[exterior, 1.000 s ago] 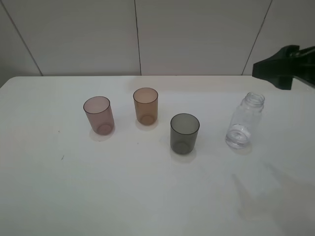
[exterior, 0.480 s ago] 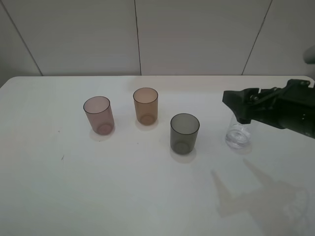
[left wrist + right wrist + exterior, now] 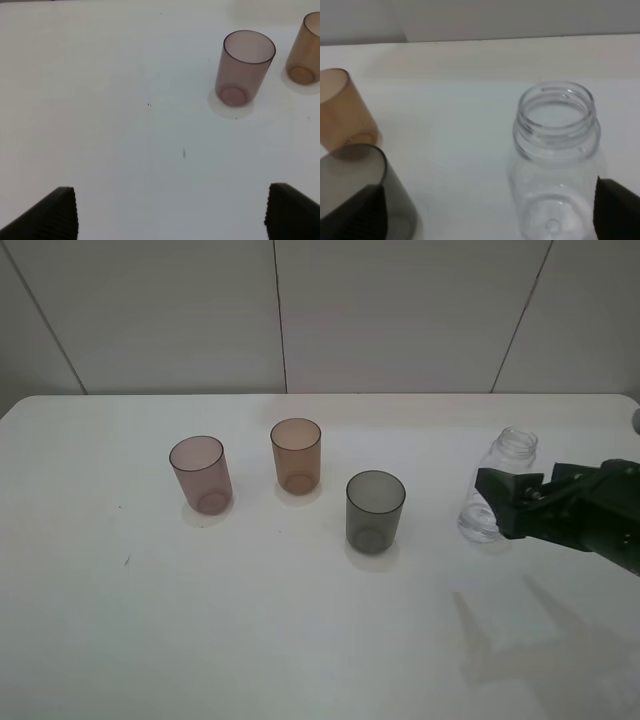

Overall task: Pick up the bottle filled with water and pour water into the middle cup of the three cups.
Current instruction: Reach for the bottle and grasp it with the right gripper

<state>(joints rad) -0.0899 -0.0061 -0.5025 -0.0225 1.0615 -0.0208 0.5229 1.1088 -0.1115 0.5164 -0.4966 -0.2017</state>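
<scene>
**My right gripper is open at the bottle**

The white table [image 3: 300, 640] is the biggest thing here, and the bottle stands on it, near its right side.

My right gripper [image 3: 505, 505] comes in from the right of the bottle. Its two fingers are spread wide, and it holds nothing. From the high camera it covers the lower part of the bottle. From my right wrist the bottle sits just ahead, between the two fingers. I cannot tell if a finger touches the bottle.

My left gripper [image 3: 175, 215] is well away from the bottle, over bare table. Its fingers are spread wide too, and it holds nothing.

The bottle [image 3: 510, 452] is clear. It stands up straight and has no cap.

The three cups all stand up straight to the left of the bottle. The grey cup [image 3: 375, 512] is the nearest to the bottle. The middle cup [image 3: 296, 455], the amber one, is further left of the bottle and a bit further back. The pink cup [image 3: 201, 475] is the furthest left of the bottle.
</scene>
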